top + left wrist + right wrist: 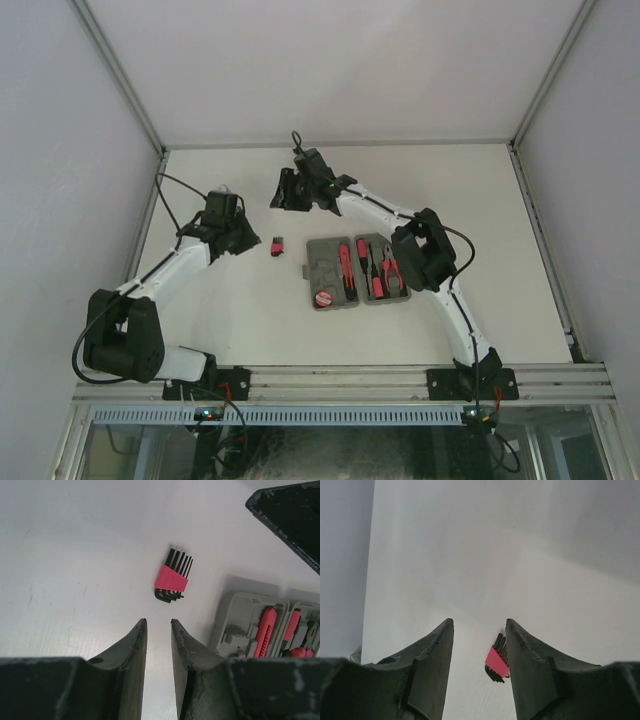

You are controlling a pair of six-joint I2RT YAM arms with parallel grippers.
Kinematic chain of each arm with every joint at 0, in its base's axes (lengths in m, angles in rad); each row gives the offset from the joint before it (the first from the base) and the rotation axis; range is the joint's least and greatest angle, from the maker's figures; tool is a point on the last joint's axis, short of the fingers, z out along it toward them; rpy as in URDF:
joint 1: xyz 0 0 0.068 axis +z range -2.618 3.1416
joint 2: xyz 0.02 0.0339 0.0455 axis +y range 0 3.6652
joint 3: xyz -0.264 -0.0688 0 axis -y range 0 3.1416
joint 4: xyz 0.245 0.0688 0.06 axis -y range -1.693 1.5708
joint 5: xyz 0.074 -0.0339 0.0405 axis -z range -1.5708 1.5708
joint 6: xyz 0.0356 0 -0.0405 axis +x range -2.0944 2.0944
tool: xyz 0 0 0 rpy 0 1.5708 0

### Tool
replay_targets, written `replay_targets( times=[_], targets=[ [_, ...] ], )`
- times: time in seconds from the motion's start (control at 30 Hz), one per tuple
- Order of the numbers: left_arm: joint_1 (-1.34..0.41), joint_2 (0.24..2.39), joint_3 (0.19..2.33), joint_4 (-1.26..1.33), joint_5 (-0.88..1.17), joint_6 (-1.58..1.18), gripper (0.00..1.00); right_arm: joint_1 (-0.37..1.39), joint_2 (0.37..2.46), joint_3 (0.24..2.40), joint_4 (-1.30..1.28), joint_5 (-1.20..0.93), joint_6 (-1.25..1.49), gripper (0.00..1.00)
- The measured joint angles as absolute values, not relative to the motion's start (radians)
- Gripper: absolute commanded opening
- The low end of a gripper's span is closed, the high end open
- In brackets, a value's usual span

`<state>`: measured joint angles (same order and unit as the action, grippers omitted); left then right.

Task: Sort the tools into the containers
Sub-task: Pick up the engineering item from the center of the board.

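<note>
The red-and-black hex key set (277, 245) lies flat on the white table, left of the open grey tool case (322, 277). The case's recesses hold red-handled tools, among them a longer red-black tool (345, 265) and pliers (392, 270). My left gripper (253, 243) hovers just left of the hex key set (172, 577). It (158, 625) is open by a narrow gap with nothing between the fingers. My right gripper (279, 196) hangs above and behind the set. It (479, 625) is open and empty, and the hex key set (496, 661) shows far below, by its right finger.
In the left wrist view the case (243, 621) sits to the right with a red tool (265, 632) in it, and the right gripper's dark body (295, 515) fills the top right corner. White walls enclose the table on the left, right and far sides.
</note>
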<state>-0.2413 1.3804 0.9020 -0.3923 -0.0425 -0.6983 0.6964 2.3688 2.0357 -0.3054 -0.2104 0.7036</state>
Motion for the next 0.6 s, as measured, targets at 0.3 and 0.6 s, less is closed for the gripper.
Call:
replay_targets(
  times=[0.3,0.6],
  targets=[
    [-0.239,1.383,0.897,-0.393,-0.041,-0.699,0.3,0.71,2.383,2.023,-0.339,-0.192,0.704,0.42],
    [-0.192,1.436,0.897,-0.36,-0.002,-0.701,0.3,0.722,2.381,1.871,-0.334,-0.193,0.723,0.4]
  ],
)
